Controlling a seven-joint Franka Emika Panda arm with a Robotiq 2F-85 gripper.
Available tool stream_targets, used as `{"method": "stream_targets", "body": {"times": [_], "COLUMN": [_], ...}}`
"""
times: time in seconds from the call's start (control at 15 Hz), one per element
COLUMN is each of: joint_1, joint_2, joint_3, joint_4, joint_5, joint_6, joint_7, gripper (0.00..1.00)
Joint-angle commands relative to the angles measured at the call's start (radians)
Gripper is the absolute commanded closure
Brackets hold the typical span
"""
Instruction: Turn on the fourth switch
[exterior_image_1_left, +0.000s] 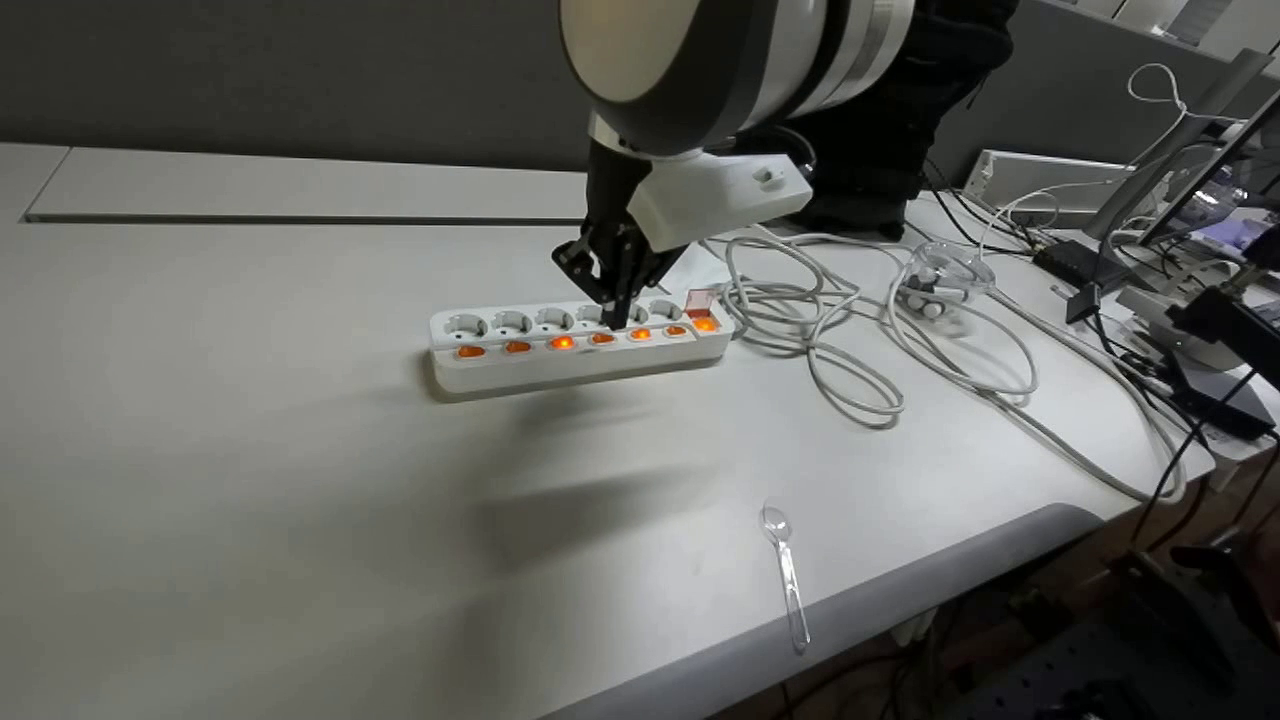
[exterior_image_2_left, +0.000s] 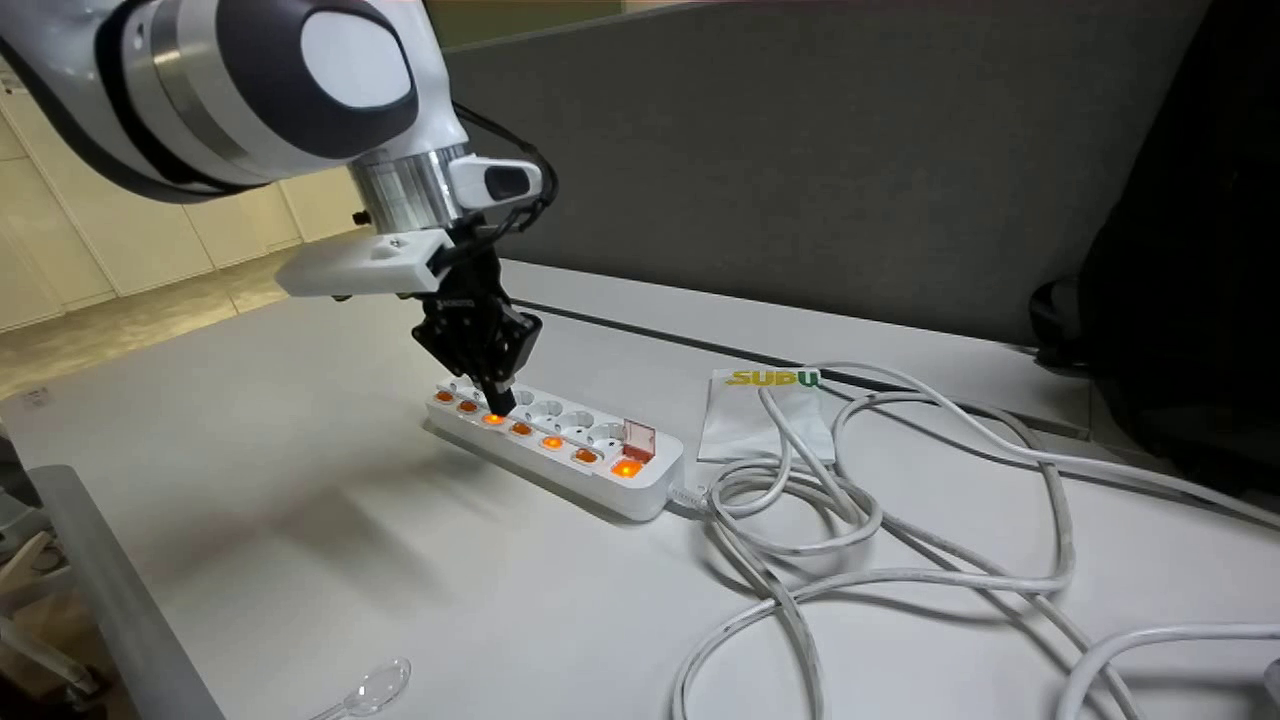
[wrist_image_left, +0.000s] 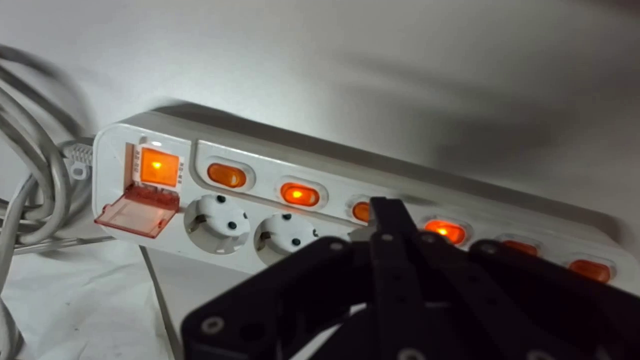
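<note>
A white power strip (exterior_image_1_left: 580, 372) lies on the table and shows in all views. Its row of orange switches is partly lit. The fourth switch (exterior_image_1_left: 601, 339), in the middle of the row, is unlit and has a lit switch (exterior_image_1_left: 563, 343) on one side and another lit switch (exterior_image_1_left: 641, 335) on the other. My gripper (exterior_image_1_left: 615, 320) is shut and empty, pointing down over the strip. In the wrist view the fingertips (wrist_image_left: 393, 207) cover part of the fourth switch (wrist_image_left: 360, 211). I cannot tell whether they touch the strip.
The square main switch (wrist_image_left: 159, 166) is lit, with its clear red flap (wrist_image_left: 137, 212) standing open. Coiled grey cable (exterior_image_2_left: 790, 520) lies beside that end of the strip, near a white napkin (exterior_image_2_left: 760, 415). A clear plastic spoon (exterior_image_1_left: 787, 575) lies near the table edge. A dark partition (exterior_image_1_left: 300, 80) stands behind.
</note>
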Motion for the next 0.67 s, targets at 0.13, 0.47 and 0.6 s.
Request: {"method": "stream_targets", "body": {"times": [0.13, 0.47, 0.6], "joint_1": [0.013, 0.012, 0.015], "joint_2": [0.034, 0.05, 0.057], "joint_3": [-0.024, -0.021, -0.021], "joint_4": [0.026, 0.034, 0.04], "joint_5": [0.011, 0.019, 0.02], "joint_6": [0.014, 0.012, 0.013], "joint_7": [-0.003, -0.009, -0.006], "gripper": [1.0, 1.0, 1.0]}}
